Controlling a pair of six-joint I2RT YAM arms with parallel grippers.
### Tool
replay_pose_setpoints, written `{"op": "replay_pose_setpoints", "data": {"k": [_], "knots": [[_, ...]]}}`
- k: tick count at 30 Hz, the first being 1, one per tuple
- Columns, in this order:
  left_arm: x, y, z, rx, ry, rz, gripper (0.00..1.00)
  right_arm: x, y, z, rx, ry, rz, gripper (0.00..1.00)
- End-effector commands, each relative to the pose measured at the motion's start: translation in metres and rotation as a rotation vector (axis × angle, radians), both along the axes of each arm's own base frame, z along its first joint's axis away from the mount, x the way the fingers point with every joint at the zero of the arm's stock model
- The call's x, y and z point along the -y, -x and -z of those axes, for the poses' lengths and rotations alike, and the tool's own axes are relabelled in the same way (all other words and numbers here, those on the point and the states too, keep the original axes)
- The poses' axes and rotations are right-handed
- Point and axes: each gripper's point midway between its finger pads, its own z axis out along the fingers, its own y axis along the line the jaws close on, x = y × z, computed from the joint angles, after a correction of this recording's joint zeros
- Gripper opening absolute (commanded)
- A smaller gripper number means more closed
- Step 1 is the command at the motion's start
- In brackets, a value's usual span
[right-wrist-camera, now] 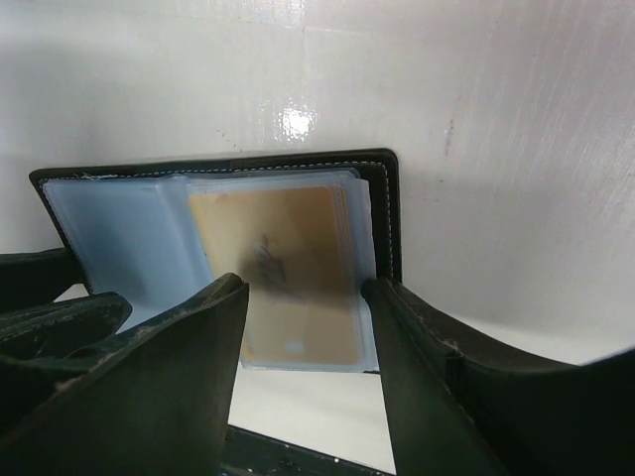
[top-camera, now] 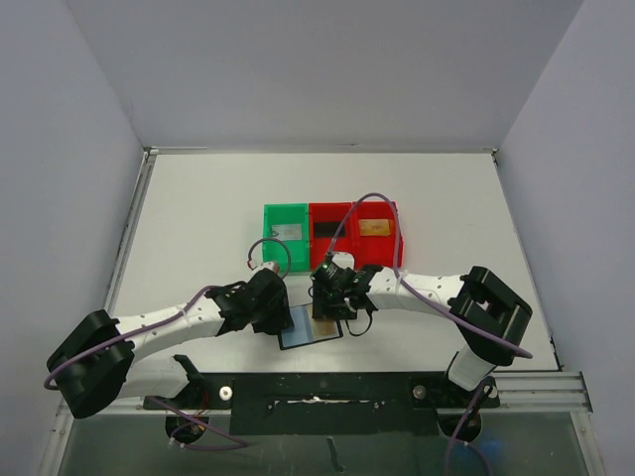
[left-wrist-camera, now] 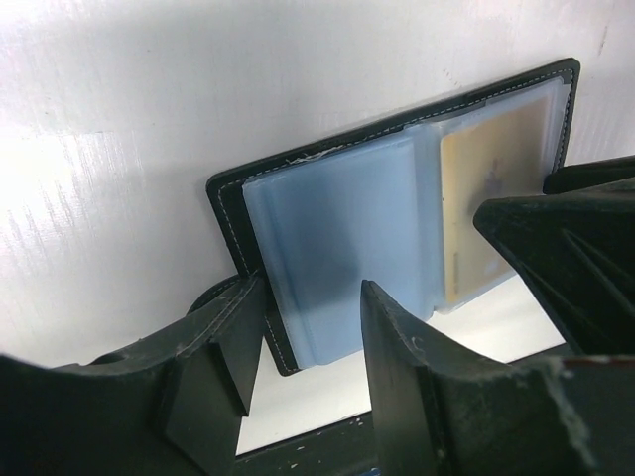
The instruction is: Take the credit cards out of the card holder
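The card holder (top-camera: 301, 337) lies open on the white table near the front edge, its bluish-grey pockets (left-wrist-camera: 337, 248) facing up. One gold credit card (right-wrist-camera: 288, 278) sits inside the right-hand clear pocket, also seen as the gold card (left-wrist-camera: 491, 208) in the left wrist view. My left gripper (left-wrist-camera: 313, 327) is open, its fingers straddling the left edge of the left pocket. My right gripper (right-wrist-camera: 308, 297) is open too, one finger on each side of the gold card's pocket, the right fingertip (right-wrist-camera: 417, 337) at the holder's stitched edge. Neither holds anything.
A green bin (top-camera: 268, 220) with a pale grey card (top-camera: 288, 232) stands behind the holder. Beside it, a red bin (top-camera: 353, 208) holds a black card (top-camera: 324, 230) and a gold card (top-camera: 373, 228). Both arms meet closely over the holder.
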Motion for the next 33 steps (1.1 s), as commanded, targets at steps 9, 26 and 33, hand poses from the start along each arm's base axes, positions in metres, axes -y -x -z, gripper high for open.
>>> {"op": "replay_pose_setpoints", "data": {"k": [9, 26, 33], "knots": [[0.005, 0.013, 0.019, -0.052, 0.029, 0.049, 0.3, -0.014, -0.001, -0.005, 0.03, 0.019, -0.053, 0.49], [0.01, 0.006, 0.009, -0.019, 0.043, 0.047, 0.25, -0.019, -0.007, -0.03, 0.094, -0.007, -0.06, 0.25], [0.015, 0.003, 0.004, -0.007, 0.06, 0.064, 0.24, -0.012, -0.008, -0.037, 0.114, -0.015, -0.025, 0.21]]}}
